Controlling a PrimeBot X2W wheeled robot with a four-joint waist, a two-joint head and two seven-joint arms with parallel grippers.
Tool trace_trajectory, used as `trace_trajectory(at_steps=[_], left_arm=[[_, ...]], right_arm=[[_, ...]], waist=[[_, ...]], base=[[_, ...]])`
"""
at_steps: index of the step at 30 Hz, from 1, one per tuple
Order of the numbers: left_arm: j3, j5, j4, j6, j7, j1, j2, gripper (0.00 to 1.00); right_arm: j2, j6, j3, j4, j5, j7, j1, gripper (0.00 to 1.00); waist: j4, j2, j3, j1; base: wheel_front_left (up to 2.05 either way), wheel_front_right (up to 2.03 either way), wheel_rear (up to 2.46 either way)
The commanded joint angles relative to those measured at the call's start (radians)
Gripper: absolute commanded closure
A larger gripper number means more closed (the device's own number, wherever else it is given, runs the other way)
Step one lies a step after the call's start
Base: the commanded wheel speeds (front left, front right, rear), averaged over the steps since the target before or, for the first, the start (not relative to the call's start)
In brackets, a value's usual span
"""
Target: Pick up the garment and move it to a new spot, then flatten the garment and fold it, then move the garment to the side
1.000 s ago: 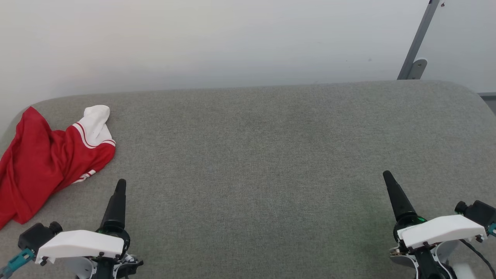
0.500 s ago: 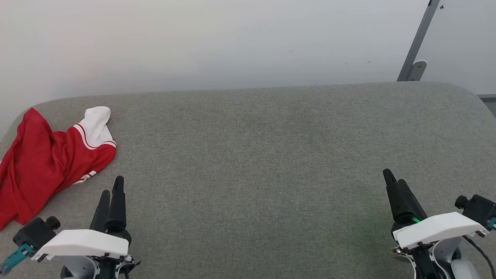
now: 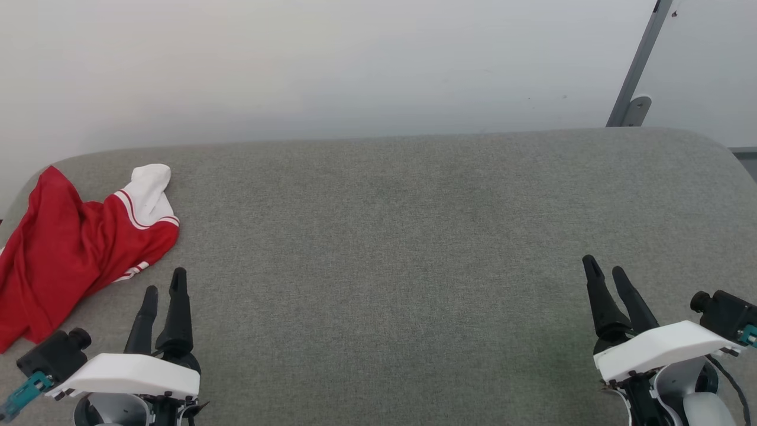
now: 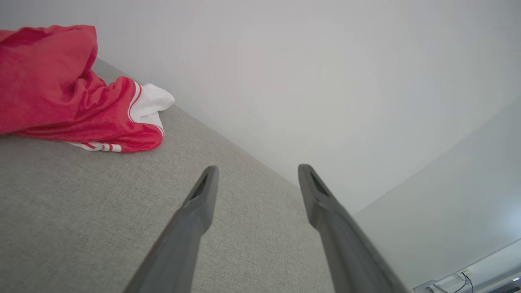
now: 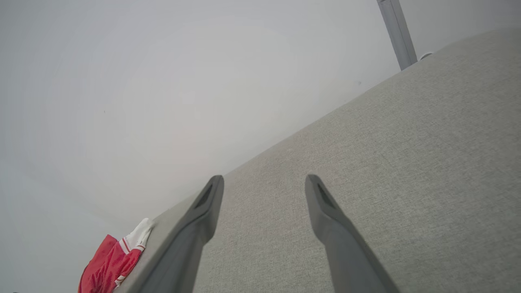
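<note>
Red garment (image 3: 65, 254) lies untouched at far left; I've just rolled both wrists, left gripper (image 3: 164, 281) and right gripper (image 3: 603, 265) spread wide, empty. Pickup's next.

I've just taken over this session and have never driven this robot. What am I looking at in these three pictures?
You are seeing through a wheeled robot with two arms. The wide picture is taken from its head, looking down on a grey padded surface that stands against a pale wall. The ends of the arms show at the bottom corners: the left fingers and the right fingers. Both pairs are open and hold nothing. The other two pictures are taken from the wrists, each looking along that arm's own two dark fingers. The one thing lying on the surface is the garment, red with white cuffs. It is crumpled at the left edge, nearer the left arm. It has not been picked up yet.
</note>
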Motion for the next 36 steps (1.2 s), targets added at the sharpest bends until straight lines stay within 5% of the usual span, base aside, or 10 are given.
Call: trace_trajectory(at_steps=[1, 36], left_arm=[[0.003, 0.022, -0.015, -0.007, -0.010, 0.002, 0.009, 0.00], [0.002, 0.333, -0.020, -0.049, -0.094, 0.039, 0.009, 0.00]], right_arm=[[-0.001, 0.002, 0.001, -0.014, -0.026, -0.009, -0.005, 0.00], [0.015, 0.002, 0.007, -0.072, -0.357, -0.059, 0.035, 0.00]], waist=[[0.000, 0.0000, -0.001, 0.0000], [-0.001, 0.0000, -0.014, 0.0000]], base=[[0.00, 0.00, 0.00], [0.00, 0.00, 0.00]])
